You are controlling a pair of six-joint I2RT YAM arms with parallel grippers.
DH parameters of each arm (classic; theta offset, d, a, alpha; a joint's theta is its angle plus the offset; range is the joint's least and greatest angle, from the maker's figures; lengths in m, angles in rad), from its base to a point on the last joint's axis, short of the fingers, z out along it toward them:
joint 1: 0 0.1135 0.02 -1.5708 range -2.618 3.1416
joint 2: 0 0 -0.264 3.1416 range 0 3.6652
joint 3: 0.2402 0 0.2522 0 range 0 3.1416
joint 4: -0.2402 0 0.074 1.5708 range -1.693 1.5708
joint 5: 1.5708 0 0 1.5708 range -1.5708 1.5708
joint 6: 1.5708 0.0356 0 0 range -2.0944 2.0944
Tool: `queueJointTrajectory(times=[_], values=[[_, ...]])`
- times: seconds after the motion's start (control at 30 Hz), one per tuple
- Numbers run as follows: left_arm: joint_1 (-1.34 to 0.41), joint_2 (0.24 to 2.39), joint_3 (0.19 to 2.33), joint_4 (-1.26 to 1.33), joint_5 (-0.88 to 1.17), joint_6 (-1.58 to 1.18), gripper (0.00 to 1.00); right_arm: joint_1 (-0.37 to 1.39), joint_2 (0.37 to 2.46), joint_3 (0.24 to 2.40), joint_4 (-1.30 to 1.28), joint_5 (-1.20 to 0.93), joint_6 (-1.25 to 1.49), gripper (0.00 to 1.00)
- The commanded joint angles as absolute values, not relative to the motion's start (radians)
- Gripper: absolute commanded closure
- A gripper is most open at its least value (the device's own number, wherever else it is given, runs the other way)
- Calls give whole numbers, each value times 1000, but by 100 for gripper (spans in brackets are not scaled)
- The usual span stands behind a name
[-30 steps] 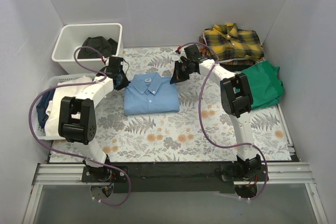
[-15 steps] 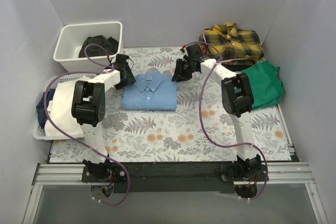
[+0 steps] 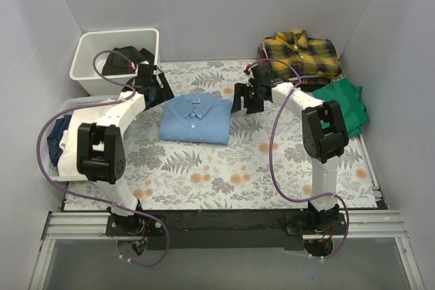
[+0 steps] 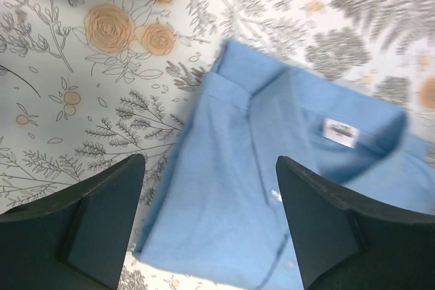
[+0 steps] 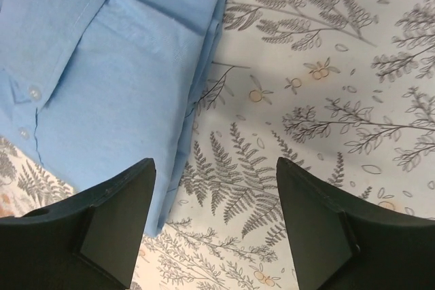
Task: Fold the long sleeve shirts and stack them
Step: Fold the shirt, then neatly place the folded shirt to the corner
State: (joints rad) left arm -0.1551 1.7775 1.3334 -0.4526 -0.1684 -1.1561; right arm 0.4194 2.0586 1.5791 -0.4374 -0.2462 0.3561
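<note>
Light blue shirt (image 3: 196, 119) is folded flat, collar up, on the floral table cover (image 3: 224, 168), lying between the two grippers.

Left gripper (image 4: 211, 168): fingers (image 4: 102, 225) spread wide, nothing pinched. In the wrist view the shirt's collar end sits under and past the gap. Its white neck label (image 4: 341, 131) is just ahead of the right-hand finger, and the folded side edge runs down between both fingers.

Right gripper (image 5: 214, 168): fingers (image 5: 112, 222) also spread wide, nothing pinched. The shirt's other side edge lies at the left-hand finger. Bare floral cover shows under the gap and ahead of the right-hand finger.

Can't tell whether either set of fingertips touches the cloth.

Yellow-and-black plaid shirt (image 3: 301, 53) is folded beyond the right gripper's fingers, well apart. Green T-shirt (image 3: 343, 106) lies outboard of those fingers, also well apart.

White bin (image 3: 88, 52) holding a black garment (image 3: 126, 59) is near the left gripper's fingers on their outer side. Laundry basket (image 3: 68, 105) is further back along that arm.
</note>
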Motion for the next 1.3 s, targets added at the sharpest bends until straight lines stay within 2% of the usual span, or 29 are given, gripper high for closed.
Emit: queueJointTrajectory(times=[0.0, 0.5, 0.8, 0.97, 1.27], values=[[-149, 1628, 1257, -423, -94, -1144, 22, 417, 1999, 1519, -341, -324, 367, 20], [-150, 1588, 1054, -374, 32, -1158, 21, 442, 2039, 1325, -19, -564, 531, 18], [-166, 1697, 1048, -419, -101, -1166, 23, 486, 2138, 1336, 41, -571, 571, 17], [-169, 1730, 1045, -428, -106, -1172, 23, 509, 2181, 1348, 41, -558, 581, 18], [-183, 1773, 1020, -414, -58, -1167, 40, 534, 2224, 1370, 43, -574, 600, 22]])
